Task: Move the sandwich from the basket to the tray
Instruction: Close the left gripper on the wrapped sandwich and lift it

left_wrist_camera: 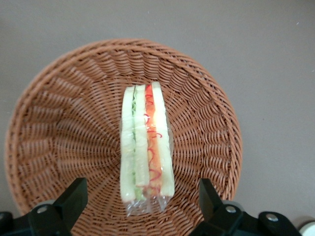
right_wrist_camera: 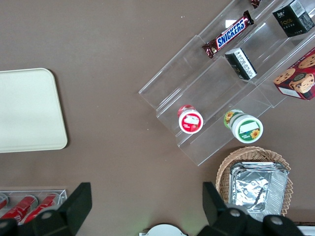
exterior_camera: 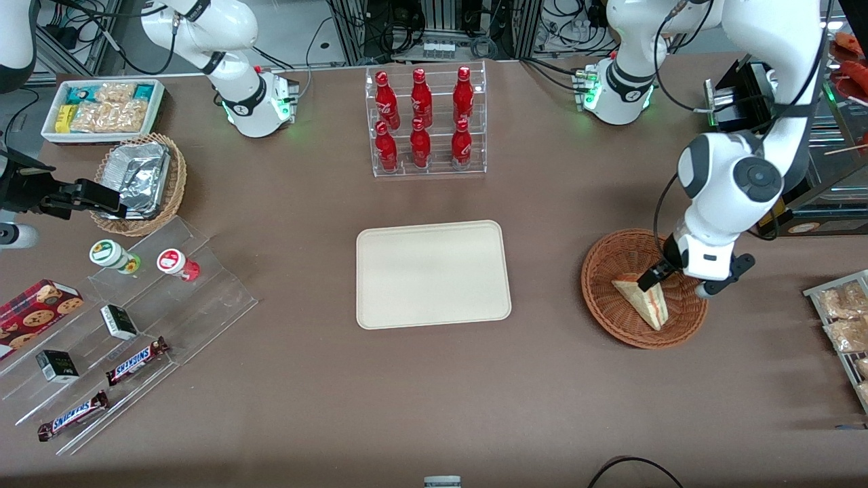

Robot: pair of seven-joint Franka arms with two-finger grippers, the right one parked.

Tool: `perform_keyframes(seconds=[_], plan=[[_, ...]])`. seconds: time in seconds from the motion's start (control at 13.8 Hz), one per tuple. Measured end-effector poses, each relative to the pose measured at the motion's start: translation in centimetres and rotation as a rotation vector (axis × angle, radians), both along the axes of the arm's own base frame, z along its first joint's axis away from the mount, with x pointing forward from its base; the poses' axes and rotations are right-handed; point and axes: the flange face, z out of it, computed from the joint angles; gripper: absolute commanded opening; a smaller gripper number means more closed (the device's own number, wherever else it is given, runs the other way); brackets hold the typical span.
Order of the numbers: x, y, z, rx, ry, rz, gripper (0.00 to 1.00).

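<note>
The left arm's pincer (left_wrist_camera: 140,204) hangs low over the round reddish-brown wicker basket (exterior_camera: 610,308), its two black fingers (left_wrist_camera: 74,196) spread wide apart, one on each side of the clear-wrapped triangular white-bread sandwich (left_wrist_camera: 146,147), touching neither face. The wrist view shows the sandwich standing on edge, its red and green filling stripes uppermost. The front view shows the flat cream rectangular tray (exterior_camera: 432,274) bare on the brown surface (exterior_camera: 407,400), well apart from the basket toward the parked arm's end.
</note>
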Motion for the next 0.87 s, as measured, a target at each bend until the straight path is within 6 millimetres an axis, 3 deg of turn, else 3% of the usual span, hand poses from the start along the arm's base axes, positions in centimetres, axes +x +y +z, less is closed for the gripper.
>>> perform_keyframes(seconds=[0.36, 0.73, 0.8, 0.87], plan=[[0.0, -0.6, -2.3, -0.002, 0.030, -0.003, 1.00], [0.2, -0.6, -3.3, -0.004, 0.028, -0.003, 0.99], [0.3, -0.6, -3.5, -0.005, 0.027, -0.003, 0.98], [0.4, -0.6, -3.7, -0.006, 0.025, -0.003, 0.81]])
